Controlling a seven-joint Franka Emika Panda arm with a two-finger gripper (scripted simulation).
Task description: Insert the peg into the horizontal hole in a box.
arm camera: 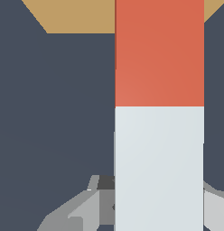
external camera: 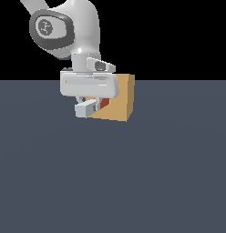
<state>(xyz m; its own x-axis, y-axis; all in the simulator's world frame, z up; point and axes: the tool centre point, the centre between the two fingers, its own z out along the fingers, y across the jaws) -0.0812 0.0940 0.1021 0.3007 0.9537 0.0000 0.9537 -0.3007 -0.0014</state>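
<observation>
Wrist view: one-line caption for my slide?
Hand holds the peg by its white half, orange-red end pointing at the tan box.

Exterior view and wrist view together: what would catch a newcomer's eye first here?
In the wrist view, the peg fills the picture, its orange-red half pointing at the tan box. In the exterior view, the white end effector hangs low against the box on the grey floor, shut on the peg, whose red end meets the box face.
</observation>
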